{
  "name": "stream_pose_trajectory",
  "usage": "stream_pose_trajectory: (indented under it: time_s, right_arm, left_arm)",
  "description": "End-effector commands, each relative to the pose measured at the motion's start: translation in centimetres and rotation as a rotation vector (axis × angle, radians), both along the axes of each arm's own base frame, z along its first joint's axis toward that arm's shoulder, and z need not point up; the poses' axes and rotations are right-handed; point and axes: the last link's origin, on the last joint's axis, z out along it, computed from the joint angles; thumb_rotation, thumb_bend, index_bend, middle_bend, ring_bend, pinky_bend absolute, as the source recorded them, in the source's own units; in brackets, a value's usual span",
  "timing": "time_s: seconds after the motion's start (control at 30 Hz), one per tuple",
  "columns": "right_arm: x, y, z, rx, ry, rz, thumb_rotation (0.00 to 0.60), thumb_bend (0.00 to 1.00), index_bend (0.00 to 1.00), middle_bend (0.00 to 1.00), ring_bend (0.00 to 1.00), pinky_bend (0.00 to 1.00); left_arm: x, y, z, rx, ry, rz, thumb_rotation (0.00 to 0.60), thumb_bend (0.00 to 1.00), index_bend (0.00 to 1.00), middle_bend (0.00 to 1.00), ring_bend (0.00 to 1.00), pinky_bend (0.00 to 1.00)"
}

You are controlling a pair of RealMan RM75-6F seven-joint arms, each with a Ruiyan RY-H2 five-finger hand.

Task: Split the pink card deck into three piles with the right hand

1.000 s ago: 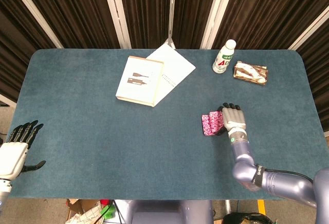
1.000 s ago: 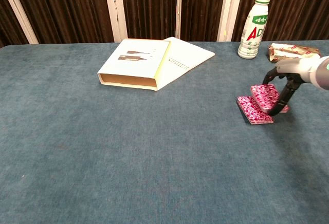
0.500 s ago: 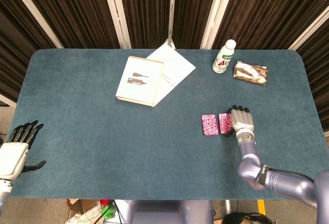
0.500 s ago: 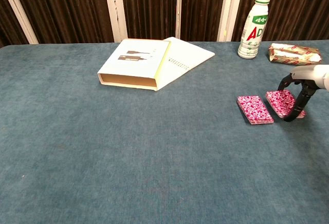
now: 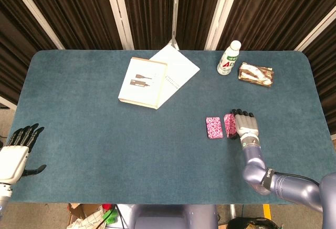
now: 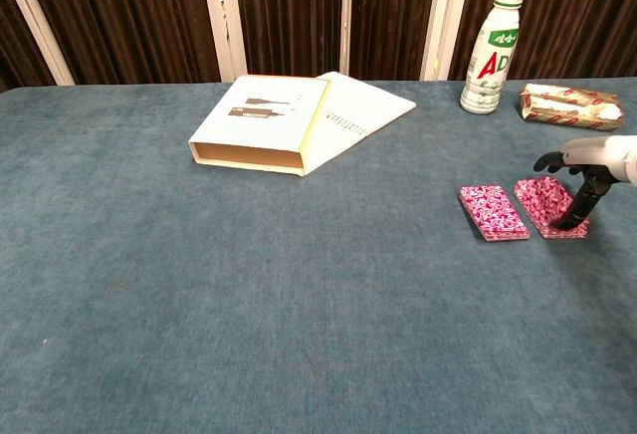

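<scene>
Two pink patterned card piles lie side by side on the blue table. The left pile lies flat and free. My right hand is arched over the right pile. It grips this pile by its edges, thumb at the near edge and fingers at the far edge. The pile's right part is hidden under the hand. My left hand hangs open over the table's left edge, holding nothing; it does not show in the chest view.
A white box lies on a notebook at the back centre. A drink bottle and a wrapped snack pack stand at the back right, behind the cards.
The right hand carried the upper part of the deck rightward off the left pile and set it down beside it. It still grips that second pile, now a small gap away from the left one.
</scene>
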Motion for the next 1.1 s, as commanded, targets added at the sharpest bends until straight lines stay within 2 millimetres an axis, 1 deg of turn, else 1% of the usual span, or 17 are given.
stream_pose_trajectory:
  time_s: [0.03,0.3,0.43,0.57,0.73,0.87,1.1]
  right_arm:
    - [0.4,0.0,0.2,-0.002,-0.004,0.009,0.6,0.35,0.0,0.0,0.0,0.0]
    - [2.5,0.3,0.6,0.018,-0.023,0.058,0.6,0.35,0.0,0.0,0.0,0.0]
    - [4.2,0.9,0.3,0.068,-0.024,0.092,0.6,0.34,0.0,0.0,0.0,0.0]
    - [4.9,1.1,0.1,0.081,-0.02,0.103,0.6,0.27,0.0,0.0,0.0,0.0]
    - [5.6,1.2,-0.4,0.096,-0.022,0.114,0.6,0.24,0.0,0.0,0.0,0.0]
    - [6.1,1.2,-1.1,0.107,-0.018,0.118,0.6,0.2,0.0,0.0,0.0,0.0]
    - [6.1,1.2,-2.4,0.129,0.002,0.12,0.6,0.2,0.0,0.0,0.0,0.0]
  left_arm:
    - [0.0,0.0,0.0,0.0,-0.001,0.001,0.6,0.03,0.0,0.0,0.0,0.0]
    - [0.0,-0.1,0.0,-0.002,-0.008,0.001,0.6,0.03,0.0,0.0,0.0,0.0]
    - [0.0,0.0,0.1,-0.002,-0.012,0.002,0.6,0.03,0.0,0.0,0.0,0.0]
    - [0.0,0.0,0.1,-0.001,-0.014,0.001,0.6,0.03,0.0,0.0,0.0,0.0]
    - [0.0,0.0,0.2,-0.002,-0.018,0.0,0.6,0.03,0.0,0.0,0.0,0.0]
    - [0.0,0.0,0.2,-0.003,-0.022,0.001,0.6,0.03,0.0,0.0,0.0,0.0]
    - [-0.1,0.0,0.3,-0.007,-0.027,0.005,0.6,0.03,0.0,0.0,0.0,0.0]
